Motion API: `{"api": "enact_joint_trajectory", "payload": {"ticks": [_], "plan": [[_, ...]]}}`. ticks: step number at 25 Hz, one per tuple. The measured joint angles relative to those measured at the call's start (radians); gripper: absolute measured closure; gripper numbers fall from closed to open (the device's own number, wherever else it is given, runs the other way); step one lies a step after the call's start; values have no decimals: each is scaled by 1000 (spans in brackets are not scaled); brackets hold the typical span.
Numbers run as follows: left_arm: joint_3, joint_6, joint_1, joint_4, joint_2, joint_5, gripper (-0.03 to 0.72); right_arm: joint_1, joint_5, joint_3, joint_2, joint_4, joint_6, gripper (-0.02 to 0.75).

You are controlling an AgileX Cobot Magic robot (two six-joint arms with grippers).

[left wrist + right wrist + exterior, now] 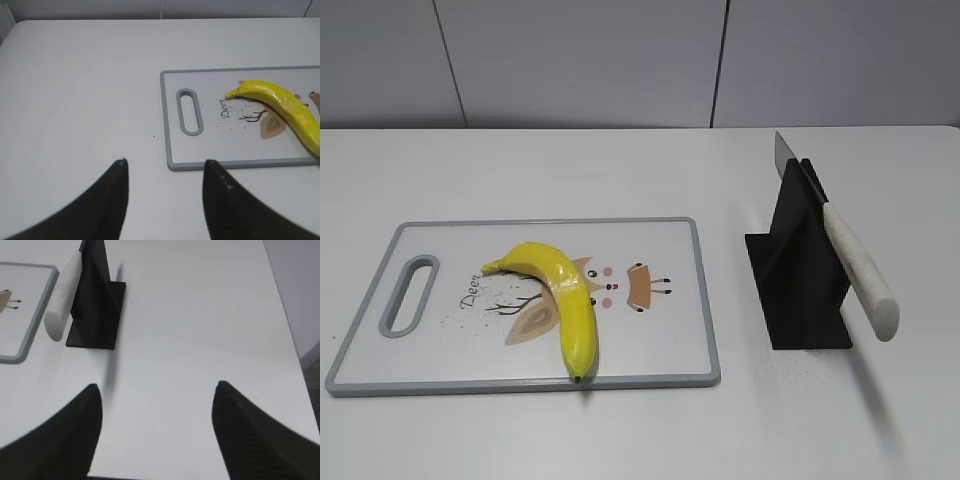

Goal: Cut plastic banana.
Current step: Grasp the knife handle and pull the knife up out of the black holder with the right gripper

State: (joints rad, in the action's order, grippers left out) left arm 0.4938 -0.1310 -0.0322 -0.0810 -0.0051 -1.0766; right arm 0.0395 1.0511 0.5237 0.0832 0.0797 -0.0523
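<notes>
The yellow plastic banana [563,296] lies curved on the white cutting board [450,352], dark tip toward the front edge. It also shows in the left wrist view [282,107] on the board [210,145]. A knife [850,260] with a white handle rests slanted in a black stand [798,270]; in the right wrist view the handle [62,300] and the stand [96,300] show at upper left. My left gripper [165,167] is open and empty, above the table near the board's front left corner. My right gripper [157,390] is open and empty, right of and nearer than the stand. Neither gripper shows in the exterior view.
The board has a grey rim, a handle slot [410,294] at its left end and a deer drawing. The white table [640,430] meets a grey wall [620,60] at the back. The table's right edge [287,330] shows in the right wrist view.
</notes>
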Motion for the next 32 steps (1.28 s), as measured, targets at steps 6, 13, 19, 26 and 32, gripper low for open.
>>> {"api": "enact_joint_trajectory", "payload": {"ticks": [6,13,19,26,32], "plan": [[0,0,0,0,0,0,219,0,33,119,308,69,0,202],[0,0,0,0,0,0,228,0,106,286,644,117,0,202],[0,0,0,0,0,0,236,166,50,372,831,51,84,202],[0,0,0,0,0,0,244,380,32,479,1062,-8,200,202],[0,0,0,0,0,0,250,381,25,527,1234,31,213,202]]}}
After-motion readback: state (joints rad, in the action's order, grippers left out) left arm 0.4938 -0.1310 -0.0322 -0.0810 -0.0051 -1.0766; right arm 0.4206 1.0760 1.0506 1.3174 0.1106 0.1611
